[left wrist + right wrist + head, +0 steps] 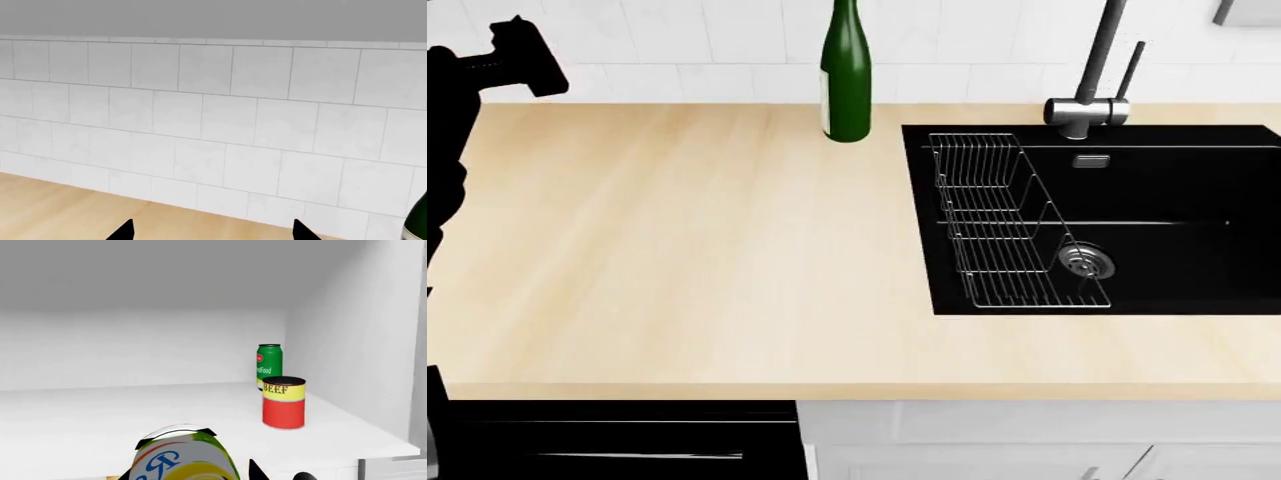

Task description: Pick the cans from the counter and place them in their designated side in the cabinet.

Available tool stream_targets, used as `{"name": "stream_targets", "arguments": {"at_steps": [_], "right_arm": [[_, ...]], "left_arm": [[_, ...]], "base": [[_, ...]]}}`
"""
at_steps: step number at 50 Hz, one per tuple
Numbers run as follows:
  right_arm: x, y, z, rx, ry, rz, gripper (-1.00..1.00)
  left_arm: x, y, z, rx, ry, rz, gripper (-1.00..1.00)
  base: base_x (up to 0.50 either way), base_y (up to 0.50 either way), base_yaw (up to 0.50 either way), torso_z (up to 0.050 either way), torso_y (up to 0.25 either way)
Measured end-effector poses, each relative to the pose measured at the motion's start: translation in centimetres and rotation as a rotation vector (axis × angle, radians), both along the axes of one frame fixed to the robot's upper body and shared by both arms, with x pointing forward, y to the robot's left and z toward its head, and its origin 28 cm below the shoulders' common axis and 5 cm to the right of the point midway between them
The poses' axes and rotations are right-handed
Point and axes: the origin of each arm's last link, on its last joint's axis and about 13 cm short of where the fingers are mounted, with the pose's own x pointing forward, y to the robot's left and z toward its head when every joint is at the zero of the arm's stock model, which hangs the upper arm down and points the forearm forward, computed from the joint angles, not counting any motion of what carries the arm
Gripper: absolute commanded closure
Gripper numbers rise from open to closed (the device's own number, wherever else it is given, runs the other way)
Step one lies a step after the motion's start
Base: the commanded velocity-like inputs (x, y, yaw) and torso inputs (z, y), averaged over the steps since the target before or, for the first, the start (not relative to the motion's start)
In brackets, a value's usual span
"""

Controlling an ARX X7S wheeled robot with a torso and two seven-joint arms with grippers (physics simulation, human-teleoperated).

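The right claw (220, 472) grips a yellow-and-white can (180, 457) at the cabinet shelf (100, 420) edge, the red can (283, 402) beyond it; the left claw (210, 231) hangs open and empty above the worktop (60, 205).

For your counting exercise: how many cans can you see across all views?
3: a green can and red-and-yellow beef can on the white cabinet shelf; a yellow-white can in the right pincer.

White square tiles (220, 125) with thin grey grout cover the wall behind the worktop. A black sink (1174, 225) is set into that surface, holding a wire rack (1008, 225) (standing along its left side), with a dark metal faucet (1094, 75) behind. White cupboard fronts (1028, 440) show below. Light is even and soft.
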Motion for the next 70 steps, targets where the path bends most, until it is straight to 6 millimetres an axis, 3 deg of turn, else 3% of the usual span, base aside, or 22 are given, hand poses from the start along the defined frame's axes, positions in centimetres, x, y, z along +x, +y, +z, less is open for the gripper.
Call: {"name": "stream_targets", "arguments": {"at_steps": [12, 24, 70], "right_arm": [[-0.14, 0.13, 0.08, 0.017, 0.004, -0.001, 1.0], [-0.19, 0.09, 0.11, 0.022, 0.005, -0.006, 1.0], [-0.21, 0.03, 0.12, 0.022, 0.005, -0.012, 1.0]], "left_arm": [[-0.18, 0.2, 0.04, -0.005, -0.002, 0.01, -1.0], [-0.24, 0.23, 0.0, -0.009, -0.004, 0.012, -1.0], [-0.03, 0.87, -0.5, -0.031, -0.002, 0.034, -1.0]], "base": [[0.0, -0.05, 0.0, 0.0, 0.0], [-0.01, -0.45, 0.0, 0.0, 0.0], [0.11, 0.0, 0.0, 0.0, 0.0]]}}
